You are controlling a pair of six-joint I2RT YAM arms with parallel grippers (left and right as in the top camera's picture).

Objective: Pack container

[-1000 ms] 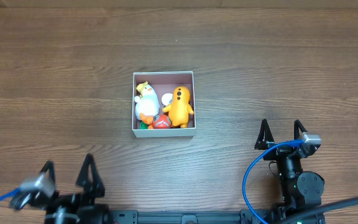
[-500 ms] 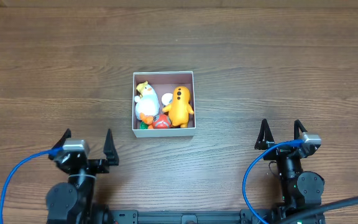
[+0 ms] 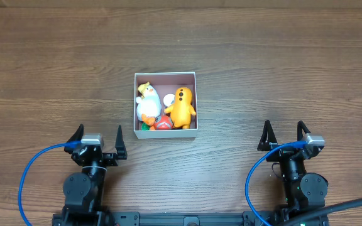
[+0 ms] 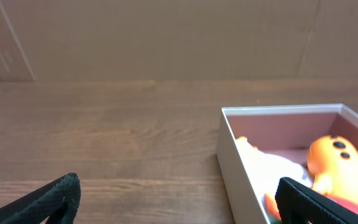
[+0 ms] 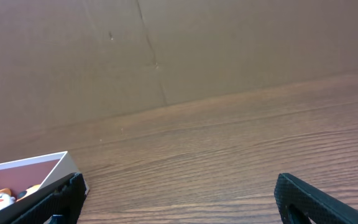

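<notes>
The container [image 3: 166,76], a small square box with white walls and a pink inside, sits mid-table. It holds a white duck toy [image 3: 147,104], an orange figure [image 3: 182,108] and a small red toy [image 3: 163,123]. My left gripper [image 3: 97,135] stands open near the front edge, below and left of the box, with nothing between its fingers. In the left wrist view the container [image 4: 232,149] and the orange figure [image 4: 340,165] lie ahead to the right. My right gripper [image 3: 285,134] is open and empty at the front right; its wrist view catches the container's corner [image 5: 33,169] at far left.
The table [image 3: 281,56] is dark wood grain. A brown cardboard wall [image 4: 166,37] stands behind the table's far edge. Blue cables [image 3: 24,182] loop from both arm bases at the front.
The left arm has swung from the far front-left corner rightward and forward, settling upright below the box's left corner. The right arm and the toys have not moved.
</notes>
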